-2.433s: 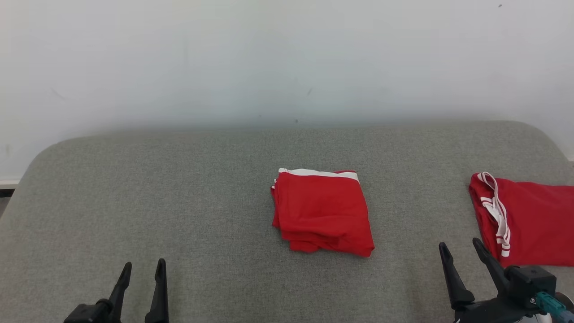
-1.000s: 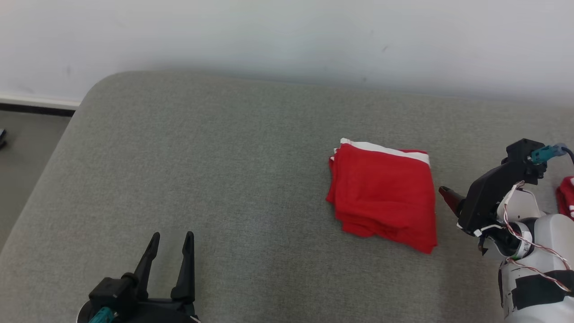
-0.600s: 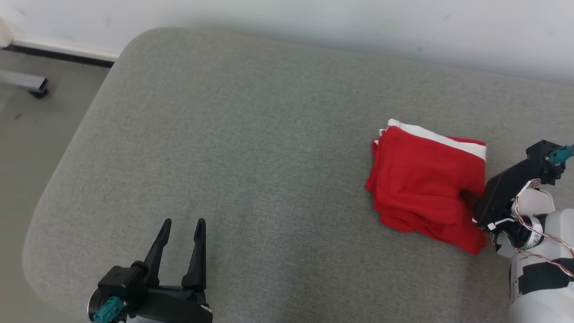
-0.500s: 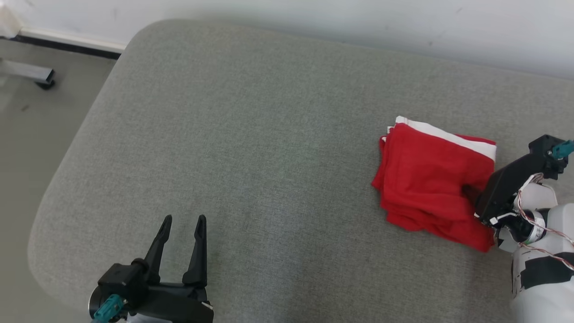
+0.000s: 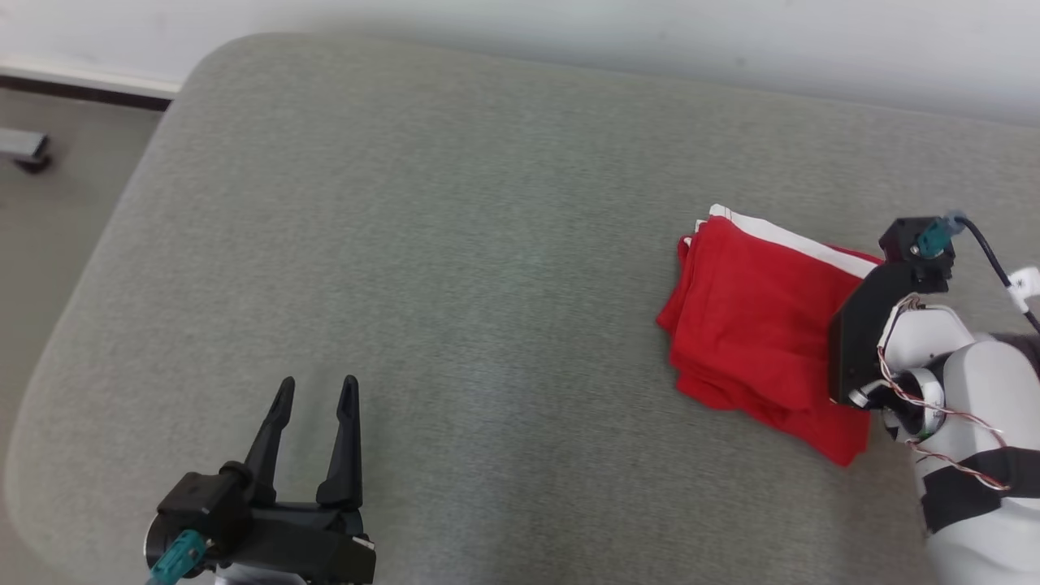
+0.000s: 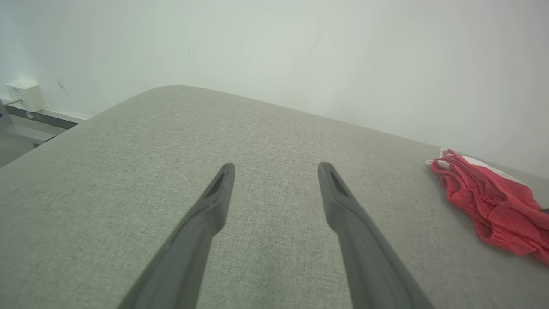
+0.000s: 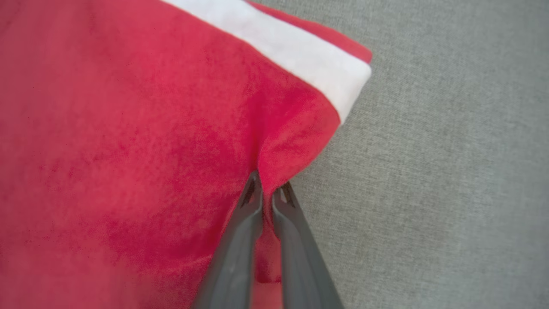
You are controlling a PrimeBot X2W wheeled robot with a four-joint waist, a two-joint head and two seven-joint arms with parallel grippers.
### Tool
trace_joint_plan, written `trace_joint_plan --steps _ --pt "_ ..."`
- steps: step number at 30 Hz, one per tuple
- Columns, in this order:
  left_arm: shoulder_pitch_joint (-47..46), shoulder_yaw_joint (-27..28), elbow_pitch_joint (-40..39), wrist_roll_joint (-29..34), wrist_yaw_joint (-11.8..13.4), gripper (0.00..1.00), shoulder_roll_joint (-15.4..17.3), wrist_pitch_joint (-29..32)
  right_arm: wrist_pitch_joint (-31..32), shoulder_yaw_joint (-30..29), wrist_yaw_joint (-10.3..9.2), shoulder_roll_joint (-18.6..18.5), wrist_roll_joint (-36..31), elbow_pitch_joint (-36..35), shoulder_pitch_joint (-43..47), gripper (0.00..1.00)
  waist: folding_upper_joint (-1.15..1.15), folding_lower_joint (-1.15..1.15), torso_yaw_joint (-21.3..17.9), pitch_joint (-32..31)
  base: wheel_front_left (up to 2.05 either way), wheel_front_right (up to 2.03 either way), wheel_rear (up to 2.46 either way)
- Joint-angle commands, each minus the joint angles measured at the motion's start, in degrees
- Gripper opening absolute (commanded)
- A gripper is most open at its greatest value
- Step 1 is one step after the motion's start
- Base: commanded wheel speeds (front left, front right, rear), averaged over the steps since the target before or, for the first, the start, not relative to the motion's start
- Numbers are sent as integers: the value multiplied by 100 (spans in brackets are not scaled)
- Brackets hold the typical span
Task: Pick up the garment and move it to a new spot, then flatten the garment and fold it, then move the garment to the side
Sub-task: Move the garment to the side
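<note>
Red folded garment (image 5: 756,325) partly hidden by right gripper (image 7: 266,191) clamping its edge, left gripper (image 5: 317,382) wide, grey cushion (image 5: 447,244), white wall (image 6: 300,51).

Lighting: bright, even, diffuse; shadows faint. Focus: garment (image 7: 107,150) blurs lower left of right gripper (image 7: 266,189). Wide-angle bend, left wrist view.

The garment (image 5: 756,325) is lying on the right part of the cushion (image 5: 447,244), closer to its back edge than its front. The right tool (image 7: 268,193) is sitting at the garment's right edge, pinching a fold of cloth just below the banded corner. The left tool (image 5: 315,390) is hanging over the cushion's front left part, well apart from the garment. The wall (image 5: 569,24) is standing behind the cushion, and the floor (image 5: 49,219) is lying to its left.
</note>
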Motion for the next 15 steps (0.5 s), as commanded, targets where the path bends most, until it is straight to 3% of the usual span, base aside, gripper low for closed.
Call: trace_joint_plan --steps 1,10,15 --pt "38 25 -23 38 -3 100 1 -16 57 92 1 -149 84 -72 81 0 -1 0 -304 -84 0 0 0" --pt "165 228 -226 59 0 100 -31 -16 627 1918 1 -1457 993 -1072 -254 0 -1 0 -1387 -105 0 0 0" --pt "205 205 -373 141 0 100 -73 -16 533 2595 1 -2034 1346 -1336 -502 0 -1 0 -1933 -31 0 0 0"
